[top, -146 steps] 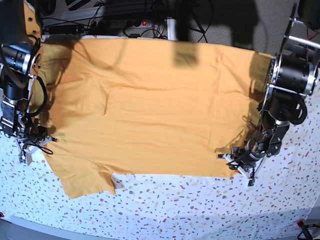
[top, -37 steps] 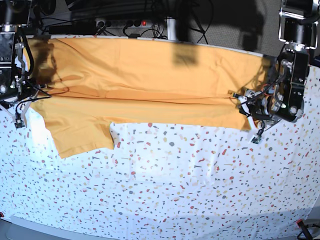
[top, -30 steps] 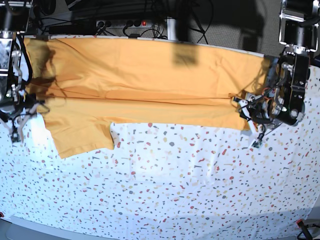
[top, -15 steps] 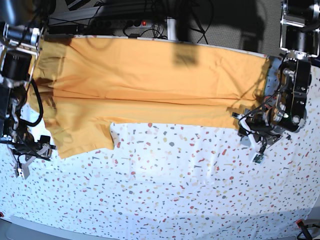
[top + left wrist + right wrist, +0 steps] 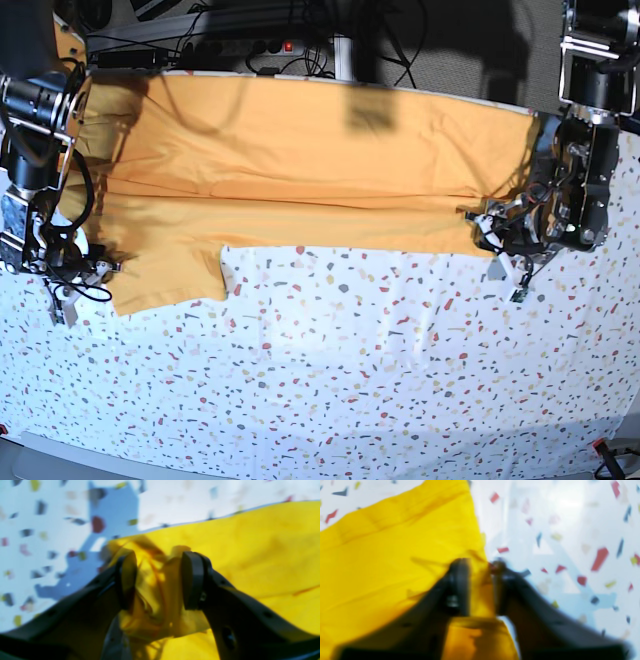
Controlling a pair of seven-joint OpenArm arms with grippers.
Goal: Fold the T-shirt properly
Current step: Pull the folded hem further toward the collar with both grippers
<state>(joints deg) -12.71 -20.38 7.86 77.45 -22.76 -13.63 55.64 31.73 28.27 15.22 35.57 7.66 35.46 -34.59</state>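
Your right hand [image 5: 480, 587] is closing on the T-shirt [image 5: 300, 160] sleeve edge; left hand [image 5: 158, 580] straddles bunched cloth, unclenched. Clamp before lifting off the desk [image 5: 400, 380].

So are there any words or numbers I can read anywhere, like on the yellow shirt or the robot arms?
None can be read.
T-shirt: no writing shows on the side facing up.
Speckled table cover: only coloured flecks, no letters.
Power strip behind the table: a red light, any marks too small to read.
Robot arms: no legible labels; both wrist views are blurred.
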